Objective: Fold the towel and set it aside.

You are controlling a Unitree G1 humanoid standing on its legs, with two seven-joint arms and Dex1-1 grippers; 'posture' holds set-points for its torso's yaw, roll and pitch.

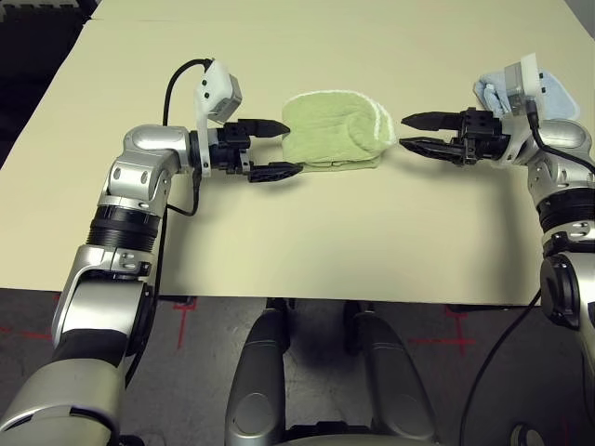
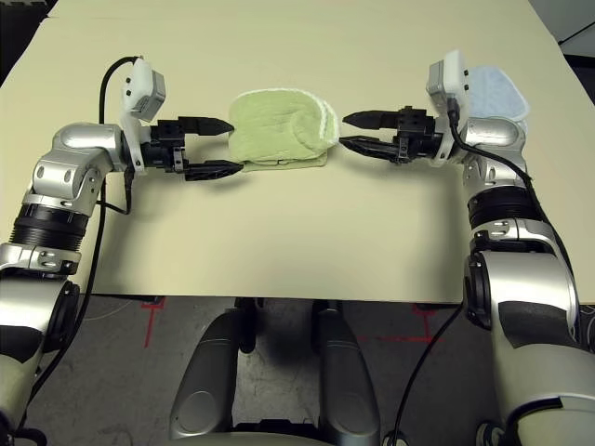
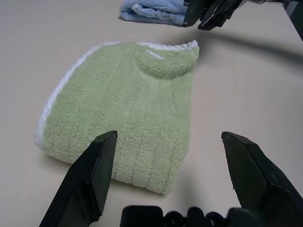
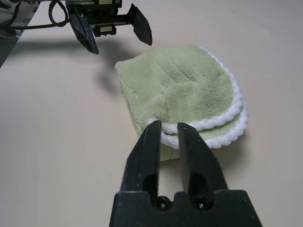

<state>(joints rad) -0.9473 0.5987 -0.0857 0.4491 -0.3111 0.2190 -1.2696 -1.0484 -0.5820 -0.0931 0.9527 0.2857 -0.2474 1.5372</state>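
The towel (image 1: 335, 130), light green with white edging, lies folded in a small bundle at the middle of the table. My left gripper (image 1: 291, 147) is open at its left end, its fingers above that end and no cloth between them. My right gripper (image 4: 169, 125) is at the towel's right end. In the right wrist view its fingers (image 4: 154, 142) are drawn nearly together, tips above and just short of the white edging. No cloth is pinched.
A smaller light blue folded towel (image 1: 558, 93) lies behind my right wrist near the table's right edge. The beige table (image 1: 297, 242) has bare surface in front of and behind the green towel. Black floor mats lie beyond the far left corner.
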